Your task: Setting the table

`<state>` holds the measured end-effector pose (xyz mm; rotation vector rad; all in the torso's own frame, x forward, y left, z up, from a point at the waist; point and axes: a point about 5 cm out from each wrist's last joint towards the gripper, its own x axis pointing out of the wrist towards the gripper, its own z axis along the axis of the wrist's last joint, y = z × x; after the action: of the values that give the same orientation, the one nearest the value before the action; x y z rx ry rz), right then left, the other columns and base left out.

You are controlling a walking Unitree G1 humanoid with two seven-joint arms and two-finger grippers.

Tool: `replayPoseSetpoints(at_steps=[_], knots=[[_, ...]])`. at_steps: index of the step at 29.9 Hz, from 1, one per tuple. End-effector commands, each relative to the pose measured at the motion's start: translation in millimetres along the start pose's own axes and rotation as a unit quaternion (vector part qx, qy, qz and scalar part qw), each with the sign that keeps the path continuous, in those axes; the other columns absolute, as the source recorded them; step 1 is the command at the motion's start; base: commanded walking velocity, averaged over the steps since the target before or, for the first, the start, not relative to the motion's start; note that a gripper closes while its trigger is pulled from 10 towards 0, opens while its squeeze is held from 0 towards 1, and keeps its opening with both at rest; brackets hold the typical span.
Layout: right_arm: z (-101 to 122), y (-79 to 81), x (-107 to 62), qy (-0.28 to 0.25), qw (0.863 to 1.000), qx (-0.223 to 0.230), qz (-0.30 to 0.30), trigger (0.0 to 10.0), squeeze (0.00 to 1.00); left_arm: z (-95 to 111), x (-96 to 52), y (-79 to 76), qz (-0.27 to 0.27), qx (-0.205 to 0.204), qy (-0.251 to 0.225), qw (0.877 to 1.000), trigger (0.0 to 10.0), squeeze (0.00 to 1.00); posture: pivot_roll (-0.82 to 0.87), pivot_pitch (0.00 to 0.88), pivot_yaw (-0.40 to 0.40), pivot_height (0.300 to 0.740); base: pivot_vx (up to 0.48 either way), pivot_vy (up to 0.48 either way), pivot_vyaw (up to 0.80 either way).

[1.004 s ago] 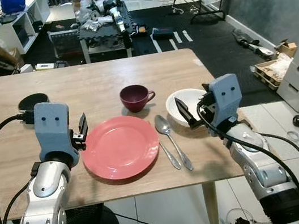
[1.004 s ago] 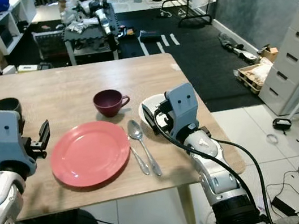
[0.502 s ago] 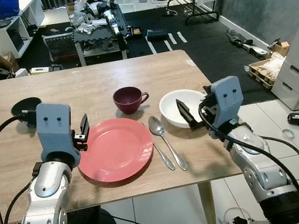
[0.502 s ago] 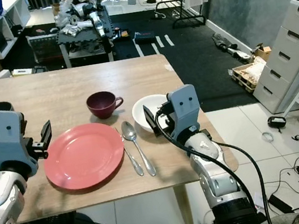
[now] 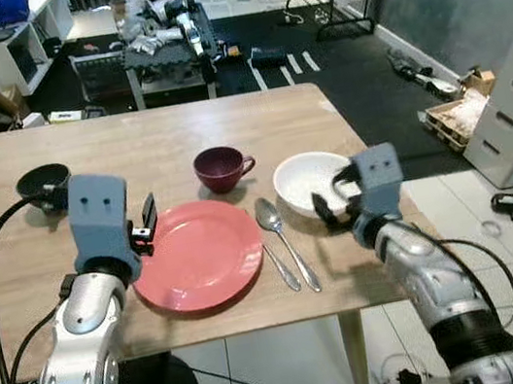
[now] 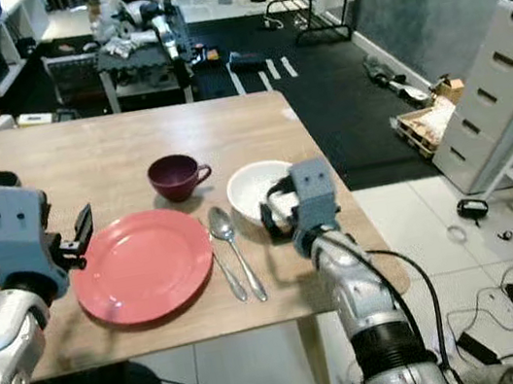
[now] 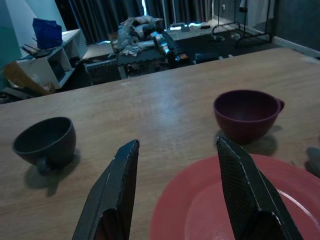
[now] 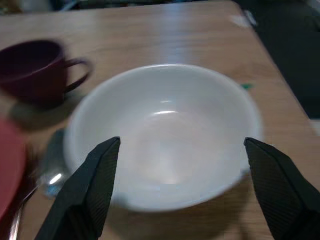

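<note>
Wooden table with a partial place setting. A red plate lies near the front edge; a spoon and a fork lie just to its right, a maroon cup stands behind it, and a white bowl sits right of the spoon. The right gripper faces the bowl at its near rim — fingers spread wide, grasping nothing. The left gripper hovers at the plate's left edge, fingers parted and empty. A dark cup stands far left.
</note>
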<state>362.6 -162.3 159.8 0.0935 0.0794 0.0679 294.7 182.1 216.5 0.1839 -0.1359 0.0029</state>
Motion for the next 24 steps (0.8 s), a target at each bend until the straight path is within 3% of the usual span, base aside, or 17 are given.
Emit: replayPoseSetpoints(at_steps=[1,6,11,13,14,19,20,21,22,23,24], knots=[[-2.2,-10.4,0.8,0.004,0.999,0.027,-0.026,10.0,0.00,-4.3,0.5,3.2,0.005,0.007,0.014,1.000,10.0,0.00,0.08,0.048,0.034,0.740,0.000,0.000,0.00],[2.6,-23.9,2.0,0.004,0.997,0.055,-0.049,10.0,0.00,-4.1,0.9,4.6,0.005,0.009,0.015,1.000,10.0,0.00,0.08,0.058,0.034,0.740,0.000,0.000,0.00],[-9.7,-36.1,1.6,0.037,0.994,0.056,-0.087,10.0,0.00,-4.0,0.6,0.5,0.001,0.007,0.016,1.000,10.0,0.00,0.08,0.068,0.033,0.740,0.000,0.000,0.00],[-14.3,-35.9,2.5,0.052,0.992,0.080,-0.088,10.0,0.00,-3.7,0.5,-0.2,-0.001,0.006,0.016,1.000,10.0,0.00,0.09,0.073,0.033,0.740,0.000,0.000,0.00],[-21.3,-29.2,4.3,0.080,0.985,0.140,-0.065,10.0,0.00,-3.2,0.1,-0.3,-0.002,0.006,0.016,1.000,10.0,0.00,0.09,0.075,0.033,0.740,0.000,0.000,0.00],[-25.4,-22.4,6.4,0.100,0.980,0.163,-0.049,10.0,0.00,-3.4,-0.7,0.8,-0.001,0.006,0.017,1.000,10.0,0.00,0.09,0.078,0.030,0.740,0.000,0.000,0.00],[-26.2,-20.9,8.0,0.106,0.978,0.171,-0.047,8.7,0.00,-3.5,-1.0,1.3,-0.001,0.007,0.018,1.000,10.0,0.00,0.09,0.078,0.030,0.740,0.000,0.000,0.00],[-26.2,-20.9,8.0,0.106,0.978,0.171,-0.047,8.7,0.00,-3.5,-1.0,1.3,-0.001,0.007,0.018,1.000,10.0,0.00,0.09,0.078,0.030,0.740,0.000,0.000,0.00],[-25.5,-19.5,9.2,0.106,0.976,0.185,-0.046,3.2,0.00,-3.5,-1.2,1.3,0.000,0.007,0.018,1.000,10.0,0.00,0.09,0.079,0.026,0.740,0.000,0.000,0.00],[-25.1,-18.8,9.9,0.106,0.975,0.191,-0.044,3.2,0.00,-3.5,-1.3,1.3,0.000,0.007,0.018,1.000,10.0,0.00,0.10,0.079,0.025,0.740,0.000,0.000,0.00],[-24.4,-17.8,10.6,0.105,0.974,0.196,-0.042,0.0,0.00,-3.5,-1.4,1.4,0.001,0.006,0.019,1.000,10.0,0.00,0.10,0.079,0.025,0.740,0.000,0.000,0.00]])
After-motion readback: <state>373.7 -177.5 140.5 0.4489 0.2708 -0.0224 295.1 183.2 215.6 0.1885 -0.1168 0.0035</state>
